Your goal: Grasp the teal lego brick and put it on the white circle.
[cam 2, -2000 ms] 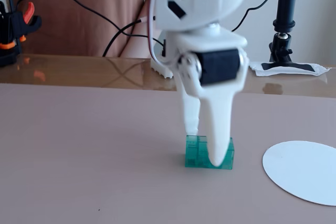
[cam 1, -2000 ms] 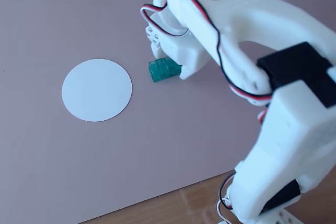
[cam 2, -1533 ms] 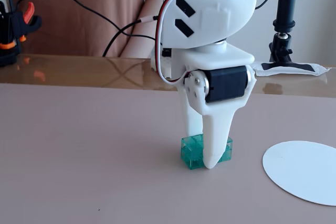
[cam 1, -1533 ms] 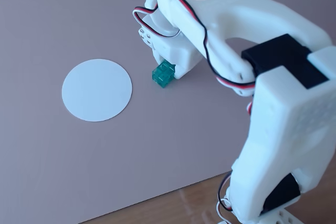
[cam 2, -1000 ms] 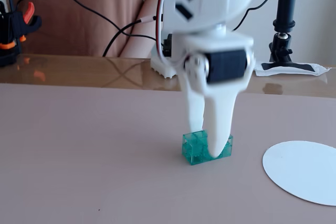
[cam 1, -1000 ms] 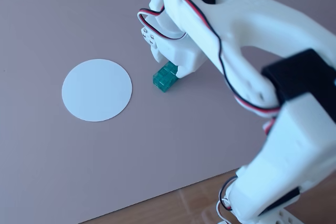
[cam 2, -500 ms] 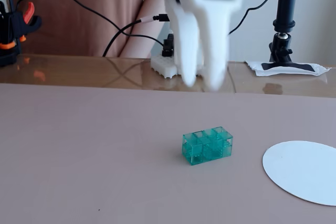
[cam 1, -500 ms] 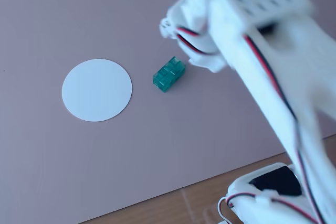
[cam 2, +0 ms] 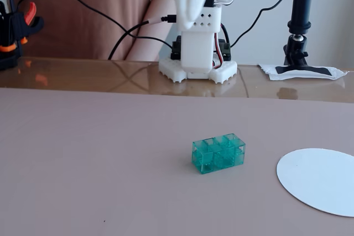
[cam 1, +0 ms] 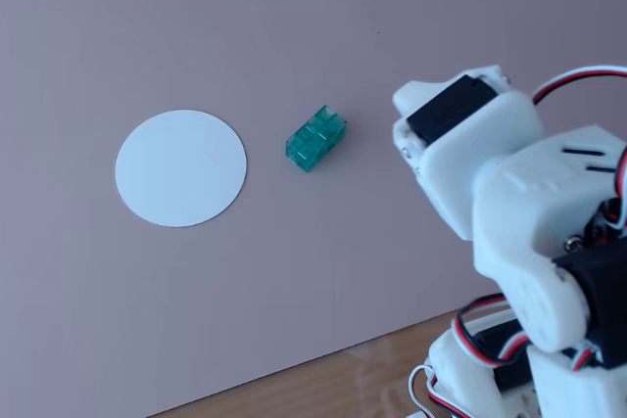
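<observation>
The teal lego brick (cam 1: 315, 138) lies on the pinkish mat (cam 1: 323, 271), a short way right of the white circle (cam 1: 180, 167) in a fixed view. In another fixed view the brick (cam 2: 218, 153) sits mid-mat with the circle (cam 2: 321, 179) to its right, cut by the frame edge. Brick and circle do not touch. The white arm (cam 1: 509, 193) stands at the right, folded up, well apart from the brick. Its base (cam 2: 197, 62) stands behind the mat. The gripper's fingers show in neither view.
A wooden table edge (cam 1: 372, 369) borders the mat. Behind the mat are black cables (cam 2: 127, 31), a black camera stand (cam 2: 301, 20) on a taped pad, an orange and black clamp (cam 2: 16, 26) at the left, and a person in brown (cam 2: 94, 9).
</observation>
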